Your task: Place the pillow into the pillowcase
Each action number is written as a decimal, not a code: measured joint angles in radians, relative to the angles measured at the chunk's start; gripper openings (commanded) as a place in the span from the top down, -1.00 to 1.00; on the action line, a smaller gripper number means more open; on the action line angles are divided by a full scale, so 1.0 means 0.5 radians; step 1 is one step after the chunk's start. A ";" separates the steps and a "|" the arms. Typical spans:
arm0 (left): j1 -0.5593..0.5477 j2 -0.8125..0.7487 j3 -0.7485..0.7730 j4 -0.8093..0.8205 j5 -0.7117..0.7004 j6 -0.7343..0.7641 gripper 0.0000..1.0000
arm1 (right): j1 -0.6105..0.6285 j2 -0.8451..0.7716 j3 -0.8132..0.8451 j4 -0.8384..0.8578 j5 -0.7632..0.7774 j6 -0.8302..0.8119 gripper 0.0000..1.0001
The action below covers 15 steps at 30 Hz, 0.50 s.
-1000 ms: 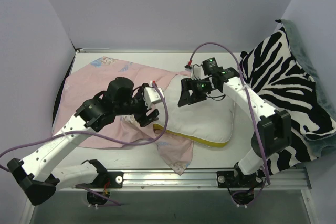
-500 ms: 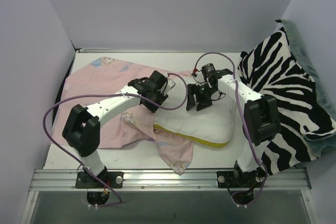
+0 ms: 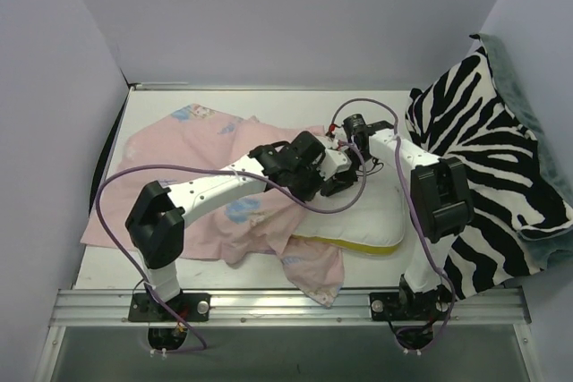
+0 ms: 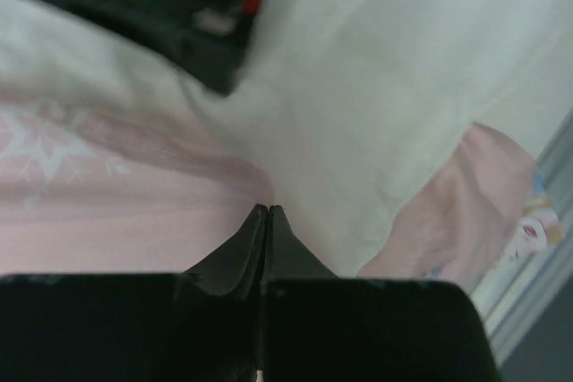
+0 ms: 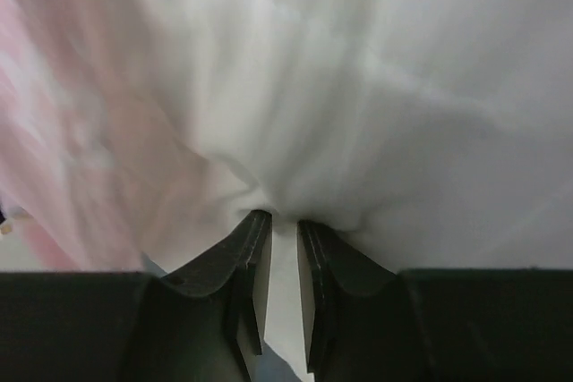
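The pillow (image 3: pixel 380 216) lies right of centre on the bench (image 3: pixel 269 103), long axis left to right, yellow band (image 3: pixel 363 246) facing the near edge. The right hand (image 5: pixel 277 225) pinches its white cover, nearly closed; the left hand (image 4: pixel 267 212), fingers pressed together, nips the pillowcase (image 3: pixel 161 154) edge beside it

- Left arm (image 3: pixel 215 190): stretched from lower left to frame centre, elbow low at left.
- Left gripper (image 4: pixel 269 210): fingers pressed together on the pillowcase (image 4: pixel 107 221) edge.
- Right arm (image 3: pixel 407 151): rises from lower right, forearm angled toward centre.
- Right gripper (image 5: pixel 283 221): fingers nearly together, pinching a fold of the pillow (image 5: pixel 403 87).
- Wrists: just beside each other at centre.
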 measured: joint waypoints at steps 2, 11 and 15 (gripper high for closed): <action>-0.049 0.007 0.001 0.050 0.184 -0.009 1.00 | 0.000 0.000 -0.011 0.002 -0.059 0.034 0.62; 0.346 -0.178 -0.407 0.138 0.685 0.008 -0.10 | -0.031 -0.209 -0.143 -0.002 -0.195 0.063 -0.16; 0.561 -0.322 -0.399 0.059 0.631 0.043 -0.50 | -0.067 -0.376 -0.029 -0.126 -0.083 -0.088 -0.62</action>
